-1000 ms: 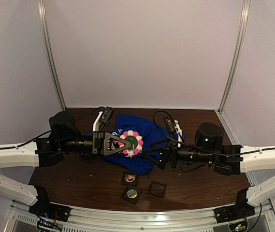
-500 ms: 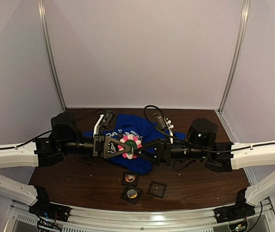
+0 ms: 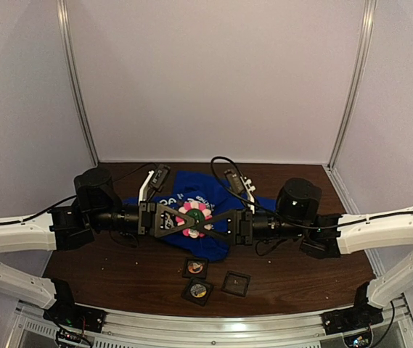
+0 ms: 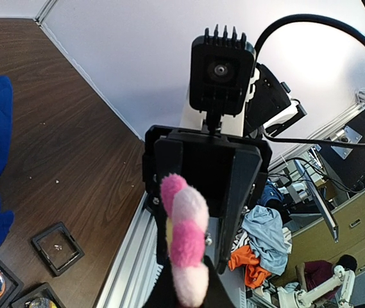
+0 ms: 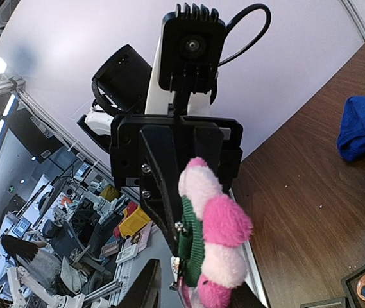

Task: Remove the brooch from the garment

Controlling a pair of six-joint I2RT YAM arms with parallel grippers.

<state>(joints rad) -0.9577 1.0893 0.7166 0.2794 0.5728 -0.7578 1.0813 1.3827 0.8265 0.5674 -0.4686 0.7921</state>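
Left gripper (image 3: 186,219) is pinching the brooch (image 3: 194,212), jaws narrow on its pink and white petals, holding it over the shirt (image 3: 221,197) and clear of the cloth. Right gripper (image 3: 205,220) is meeting it head-on from the shirt's right side, fingers bracketing the flower; whether they are clamping it, I cannot tell. Shirt is lying crumpled on the table (image 3: 119,268). Three square cases (image 3: 198,291) are sitting just in front of the shirt.
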